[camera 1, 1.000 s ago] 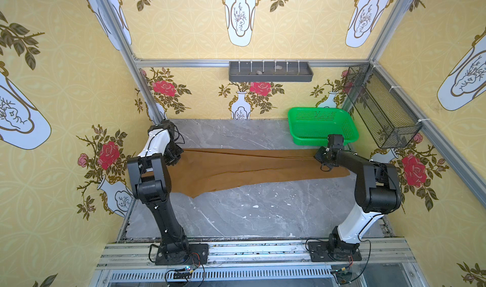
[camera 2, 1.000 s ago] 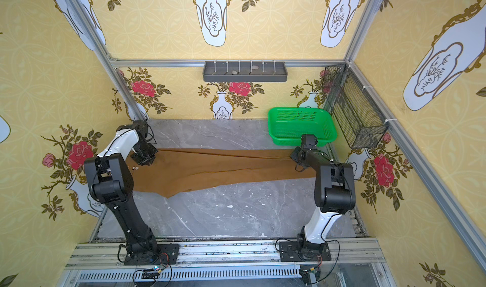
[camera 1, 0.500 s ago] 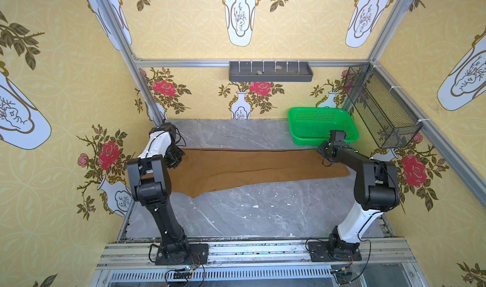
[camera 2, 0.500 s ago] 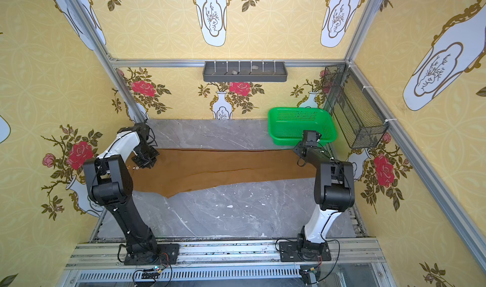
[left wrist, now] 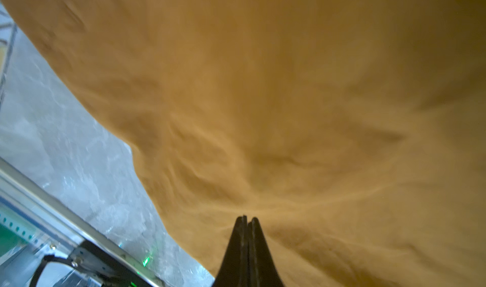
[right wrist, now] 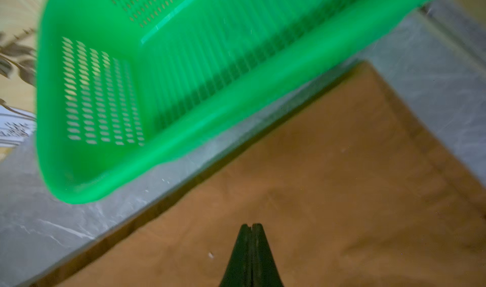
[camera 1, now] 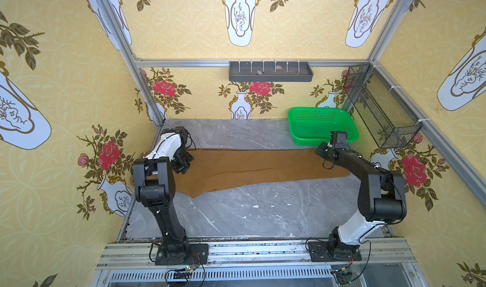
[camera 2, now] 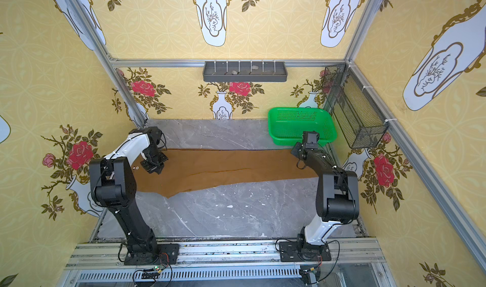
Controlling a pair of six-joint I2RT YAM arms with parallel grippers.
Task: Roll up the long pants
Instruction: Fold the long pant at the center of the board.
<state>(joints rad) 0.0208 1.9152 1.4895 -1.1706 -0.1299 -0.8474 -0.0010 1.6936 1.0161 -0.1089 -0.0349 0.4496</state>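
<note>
The long pants point(camera 1: 249, 164) point(camera 2: 223, 164) lie flat across the grey marble table, an ochre-brown band folded lengthwise, wide end at the left and leg ends at the right. My left gripper point(camera 1: 184, 164) point(camera 2: 153, 164) is over the wide end. In the left wrist view it point(left wrist: 247, 217) is shut, tips down at the wrinkled cloth point(left wrist: 289, 88), with no cloth showing between them. My right gripper point(camera 1: 319, 150) point(camera 2: 295, 149) is over the far corner of the leg ends. It point(right wrist: 252, 224) is also shut, just above the flat cloth point(right wrist: 315, 193). Two small pale button-like spots show at the wide end.
A green plastic basket point(camera 1: 315, 120) point(camera 2: 297, 120) point(right wrist: 184, 88) stands at the back right, close behind the right gripper. A black wire basket point(camera 1: 381, 109) hangs on the right wall and a grey shelf point(camera 1: 271, 71) on the back wall. Bare marble table point(camera 1: 263, 212) lies in front of the pants.
The pants' far edge, pulled taut with a raised fold one second ago, now lies flat and straight. The right gripper has shifted slightly toward the basket; the left has moved more, to the right and a little toward the front.
</note>
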